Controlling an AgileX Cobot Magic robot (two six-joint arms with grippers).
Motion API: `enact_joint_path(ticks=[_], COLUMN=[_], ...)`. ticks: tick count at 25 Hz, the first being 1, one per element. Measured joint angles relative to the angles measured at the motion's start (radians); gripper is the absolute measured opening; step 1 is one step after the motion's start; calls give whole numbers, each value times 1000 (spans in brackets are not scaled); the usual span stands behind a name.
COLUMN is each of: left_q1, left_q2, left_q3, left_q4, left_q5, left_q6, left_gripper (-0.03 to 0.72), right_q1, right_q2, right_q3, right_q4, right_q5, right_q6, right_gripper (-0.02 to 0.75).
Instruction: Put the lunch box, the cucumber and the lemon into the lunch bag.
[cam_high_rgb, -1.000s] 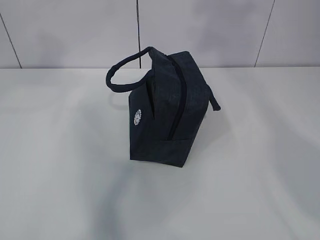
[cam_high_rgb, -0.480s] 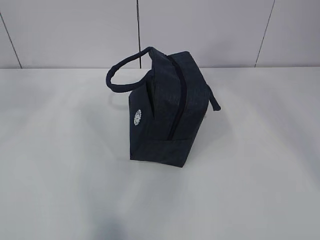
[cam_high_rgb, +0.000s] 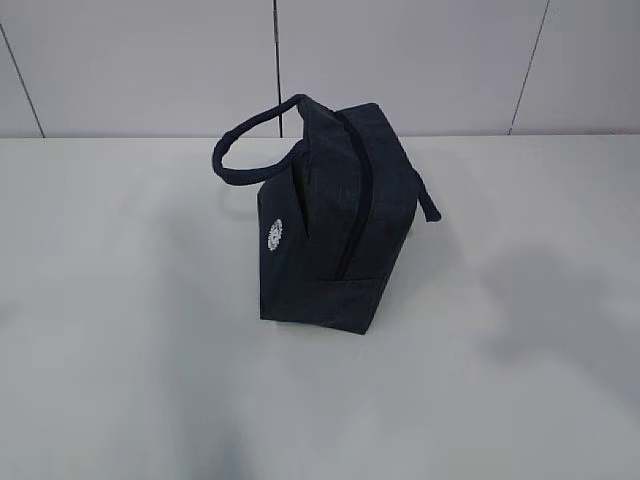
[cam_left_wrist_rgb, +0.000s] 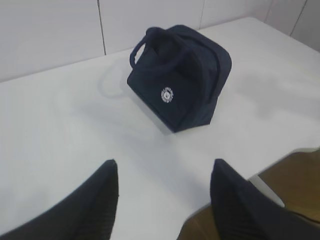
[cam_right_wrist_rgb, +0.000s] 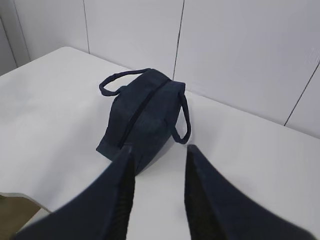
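Note:
The dark navy lunch bag (cam_high_rgb: 335, 220) stands in the middle of the white table, zipper closed along its top, white round logo on its left face. It also shows in the left wrist view (cam_left_wrist_rgb: 182, 80) and in the right wrist view (cam_right_wrist_rgb: 140, 112). My left gripper (cam_left_wrist_rgb: 164, 172) is open and empty, well back from the bag above the table's near edge. My right gripper (cam_right_wrist_rgb: 157, 152) is open and empty, well back from the bag, high above the table. Neither gripper shows in the exterior view. The lunch box, the cucumber and the lemon are out of view.
The white table (cam_high_rgb: 120, 300) runs back to a white panelled wall (cam_high_rgb: 150, 60). The table's near edge (cam_left_wrist_rgb: 270, 172) shows beside the left gripper, with brown floor beyond. Another table edge (cam_right_wrist_rgb: 20, 197) shows at the right wrist view's lower left.
The bag has not moved. The soft shadows on the table have shifted, on the left and at the right of the bag.

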Motion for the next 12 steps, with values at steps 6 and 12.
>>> enact_joint_path(ticks=[6,12], left_q1=[0,0], left_q2=[-165,-303], left_q3=[90,172], left_q4=[35,86], left_q5=[122,201], left_q6=[0,0], left_gripper=[406,405], right_q1=[0,0], right_q2=[-197,-317], right_q3=[170,326], right_q4=[0,-13], right_q5=[74,178], right_q6=[32,32], right_gripper=[259,286])
